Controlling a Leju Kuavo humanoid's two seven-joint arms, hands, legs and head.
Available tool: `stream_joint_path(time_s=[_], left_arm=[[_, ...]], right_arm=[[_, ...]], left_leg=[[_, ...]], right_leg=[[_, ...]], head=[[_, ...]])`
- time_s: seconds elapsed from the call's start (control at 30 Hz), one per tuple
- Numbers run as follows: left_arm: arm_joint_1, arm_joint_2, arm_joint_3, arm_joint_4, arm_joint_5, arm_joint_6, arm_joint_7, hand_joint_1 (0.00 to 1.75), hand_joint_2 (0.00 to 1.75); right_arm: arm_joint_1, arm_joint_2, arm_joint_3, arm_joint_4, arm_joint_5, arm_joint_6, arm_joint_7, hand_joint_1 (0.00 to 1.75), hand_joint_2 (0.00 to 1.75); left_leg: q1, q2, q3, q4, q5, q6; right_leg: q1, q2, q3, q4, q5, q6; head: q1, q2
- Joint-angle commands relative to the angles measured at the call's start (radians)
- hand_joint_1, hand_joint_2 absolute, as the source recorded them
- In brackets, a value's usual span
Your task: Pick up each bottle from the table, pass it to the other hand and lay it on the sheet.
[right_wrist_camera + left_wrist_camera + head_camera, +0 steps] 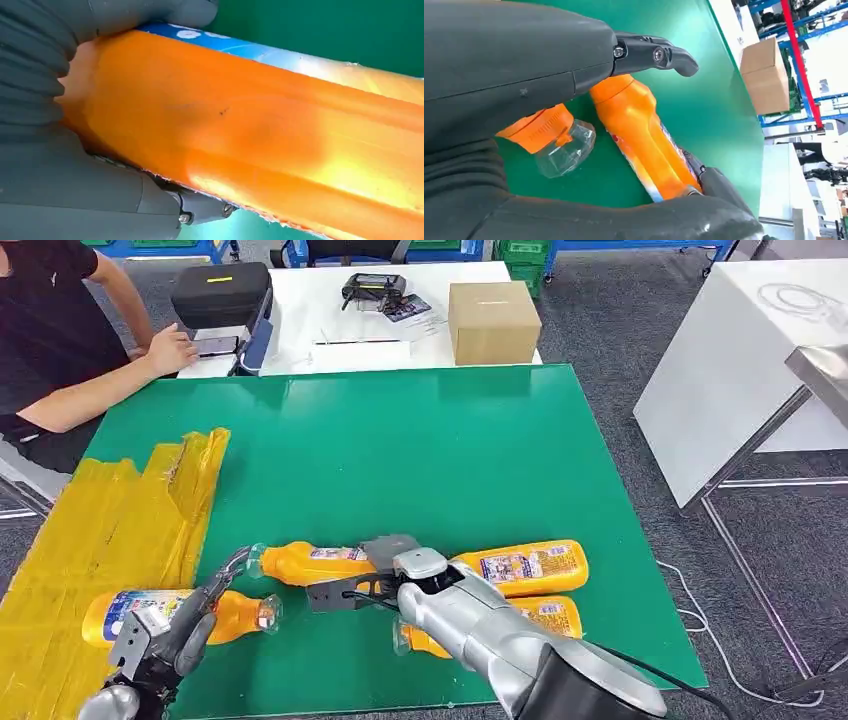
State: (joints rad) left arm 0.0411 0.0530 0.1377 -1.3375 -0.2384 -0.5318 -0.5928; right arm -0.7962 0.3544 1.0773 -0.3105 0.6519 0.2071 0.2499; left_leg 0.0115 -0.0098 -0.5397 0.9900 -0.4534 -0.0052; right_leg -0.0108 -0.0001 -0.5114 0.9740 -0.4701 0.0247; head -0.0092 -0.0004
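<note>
Fingers of your right hand (pixel 365 585) wrap the long orange bottle (pixel 420 566) at its middle; in the right wrist view the grey thumb and the darker fingers (pixel 200 209) press on opposite sides of the orange body (pixel 250 130), so that hand grips it. You can see the bottle lying lengthwise across the near part of the green table (pixel 400 440), its clear cap (pixel 257 560) pointing toward the yellow sheet (pixel 110 530) and its base toward the table's right edge.

Your left hand (pixel 165 635) sits at the near left corner of the table, just beside the sheet, fingers apart and reaching toward that cap. In the left wrist view one dark fingertip (pixel 674 57) arches over the held bottle's shoulder (pixel 639 125); you cannot tell whether it touches. That hand holds nothing.

Under the left hand lies a second bottle (pixel 140 612), blue-labelled end on the sheet, orange neck and clear cap (pixel 566 150) on the green surface. A third bottle (pixel 540 615) lies behind your right forearm, near the table's front edge, just beside the held one.

Beyond the table's far edge stands a white desk (pixel 350 350) with a cardboard box (pixel 492 320), a black case (pixel 222 290) and a controller (pixel 373 287). A person's hand (pixel 172 348) rests on that desk at the far left corner.
</note>
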Motion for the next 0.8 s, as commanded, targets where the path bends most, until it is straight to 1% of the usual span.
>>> stream_joint_path(time_s=[0.03, 0.1, 0.17, 0.27, 0.3, 0.43, 0.47, 0.53, 0.6, 0.63, 0.67, 0.7, 0.73, 0.77, 0.8], left_arm=[[-0.032, -0.026, 0.026, 0.024, 0.005, -0.004, 0.007, 0.00, 0.00], [-0.032, -0.026, 0.026, 0.024, 0.005, -0.004, 0.007, 0.00, 0.00], [-0.032, -0.026, 0.026, 0.024, 0.005, -0.004, 0.007, 0.00, 0.00], [-0.035, -0.030, 0.037, 0.026, 0.022, -0.009, 0.010, 0.00, 0.00], [-0.035, -0.032, 0.040, 0.023, 0.026, -0.009, 0.011, 0.00, 0.00], [-0.042, -0.047, 0.054, 0.012, 0.077, -0.032, 0.027, 0.00, 0.00], [-0.042, -0.047, 0.057, 0.008, 0.086, -0.035, 0.032, 0.00, 0.00], [-0.033, -0.054, 0.069, -0.005, 0.107, -0.031, 0.050, 0.00, 0.00], [-0.012, -0.075, 0.106, -0.036, 0.171, -0.031, 0.086, 0.00, 0.00], [0.003, -0.088, 0.126, -0.059, 0.204, -0.032, 0.105, 0.00, 0.00], [0.020, -0.182, 0.223, -0.099, 0.344, -0.086, 0.091, 0.00, 0.00], [0.119, -0.243, 0.247, -0.297, 0.526, -0.112, 0.181, 0.00, 0.00], [0.158, -0.268, 0.244, -0.372, 0.546, -0.116, 0.223, 0.00, 1.75], [0.182, -0.286, 0.240, -0.420, 0.557, -0.111, 0.243, 0.00, 1.75], [0.193, -0.294, 0.235, -0.446, 0.554, -0.115, 0.230, 0.00, 1.75]], right_arm=[[0.034, -0.023, 0.036, 0.076, 0.003, 0.012, 0.006, 1.75, 1.75], [0.034, -0.023, 0.036, 0.076, 0.003, 0.012, 0.006, 1.75, 1.75], [0.034, -0.023, 0.036, 0.076, 0.003, 0.012, 0.006, 1.75, 1.75], [0.032, -0.022, 0.030, 0.077, 0.005, 0.022, 0.009, 1.75, 1.75], [0.033, -0.022, 0.028, 0.077, 0.009, 0.025, 0.012, 1.75, 1.75], [0.039, -0.025, 0.014, 0.077, 0.019, 0.024, 0.019, 1.75, 1.75], [0.040, -0.024, -0.003, 0.077, 0.011, 0.009, 0.025, 1.75, 1.75], [0.040, -0.023, -0.045, 0.070, -0.006, -0.055, 0.025, 1.75, 1.75], [0.040, -0.020, -0.136, 0.051, -0.058, -0.165, -0.014, 1.75, 1.75], [0.040, -0.019, -0.173, 0.035, -0.074, -0.228, -0.050, 1.75, 1.75], [0.144, -0.017, -0.316, -0.109, -0.197, -0.372, -0.181, 1.75, 1.75], [0.176, -0.011, -0.468, -0.307, -0.255, -0.637, -0.575, 1.75, 1.75], [0.251, -0.047, -0.454, -0.535, -0.218, -0.578, -0.468, 1.75, 1.75], [0.329, -0.073, -0.462, -0.740, -0.175, -0.510, -0.386, 1.75, 1.75], [0.365, -0.080, -0.461, -0.825, -0.162, -0.499, -0.406, 1.75, 1.75]], left_leg=[[0.001, -0.003, -0.002, -0.002, 0.002, 0.001], [0.000, -0.002, -0.001, -0.001, 0.001, 0.001], [0.001, -0.003, 0.000, -0.001, 0.001, 0.001], [0.001, -0.003, -0.002, -0.002, 0.003, 0.001], [0.000, -0.002, 0.000, -0.001, 0.001, 0.001], [0.000, -0.002, 0.000, 0.000, 0.001, 0.001], [0.001, -0.003, -0.001, -0.001, 0.002, 0.001], [0.001, -0.003, -0.002, -0.001, 0.002, 0.001], [0.000, -0.002, 0.000, -0.001, 0.001, 0.001], [0.001, -0.001, -0.001, -0.001, 0.002, 0.001], [0.001, -0.001, -0.003, -0.001, 0.002, 0.001], [0.001, 0.001, -0.003, 0.000, 0.001, 0.001], [0.001, 0.005, -0.002, 0.001, -0.001, 0.001], [0.001, 0.008, -0.003, 0.002, -0.002, 0.002], [0.003, 0.008, -0.003, 0.002, -0.003, 0.001]], right_leg=[[0.001, -0.004, 0.001, -0.003, 0.001, 0.000], [0.001, -0.003, 0.008, -0.002, 0.001, 0.000], [0.001, -0.004, 0.009, -0.002, 0.001, 0.000], [0.001, -0.004, 0.007, -0.004, 0.002, -0.001], [0.000, -0.002, 0.007, -0.002, 0.001, 0.000], [0.000, -0.002, 0.007, -0.001, 0.000, 0.000], [0.001, -0.004, 0.006, -0.002, 0.001, 0.000], [0.001, -0.004, 0.005, -0.003, 0.002, 0.000], [0.001, -0.002, 0.006, -0.002, 0.001, 0.000], [0.001, -0.002, 0.005, -0.002, 0.002, 0.000], [0.002, -0.002, 0.005, -0.003, 0.003, 0.000], [0.001, 0.000, 0.005, -0.002, 0.002, 0.000], [0.001, 0.004, 0.007, -0.001, 0.002, 0.000], [0.002, 0.007, 0.005, -0.001, 0.002, 0.000], [0.003, 0.007, 0.007, -0.001, 0.001, 0.000]], head=[[0.000, 0.000], [0.000, 0.000], [0.000, 0.000], [0.000, 0.000], [0.000, 0.000], [0.000, 0.000], [0.000, 0.000], [0.000, 0.000], [0.000, 0.000], [0.000, 0.000], [0.000, 0.000], [0.000, 0.000], [0.000, 0.000], [0.000, 0.000], [0.000, 0.000]])
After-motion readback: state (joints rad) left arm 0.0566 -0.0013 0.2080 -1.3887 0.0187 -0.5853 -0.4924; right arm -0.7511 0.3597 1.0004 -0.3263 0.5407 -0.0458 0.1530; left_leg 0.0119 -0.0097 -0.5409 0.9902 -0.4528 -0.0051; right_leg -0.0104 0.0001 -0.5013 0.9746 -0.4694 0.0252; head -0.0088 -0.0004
